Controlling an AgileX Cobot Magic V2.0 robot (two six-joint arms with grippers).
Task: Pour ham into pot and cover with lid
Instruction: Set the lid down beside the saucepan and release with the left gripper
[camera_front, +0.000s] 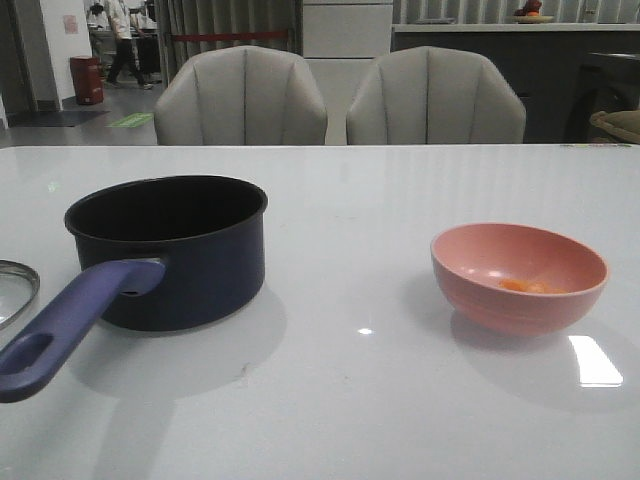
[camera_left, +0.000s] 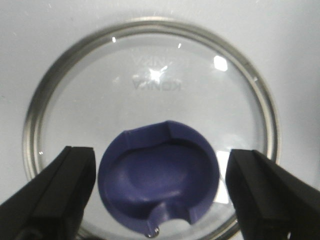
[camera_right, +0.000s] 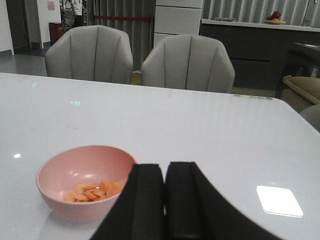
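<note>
Front view: the lid (camera_front: 14, 290) lies at the table's (camera_front: 340, 400) left edge, the left gripper (camera_left: 160, 187) spread around its knob (camera_left: 159, 177); then the pot (camera_front: 170, 250); then ham (camera_right: 94, 190) in the pink bowl (camera_front: 518, 275). The right gripper (camera_right: 165, 200) is closed, empty.

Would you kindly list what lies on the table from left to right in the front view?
Round glass lid with a metal rim, only its edge showing → dark navy saucepan with its long blue-purple handle → pink bowl holding a few orange-pink ham pieces.
</note>
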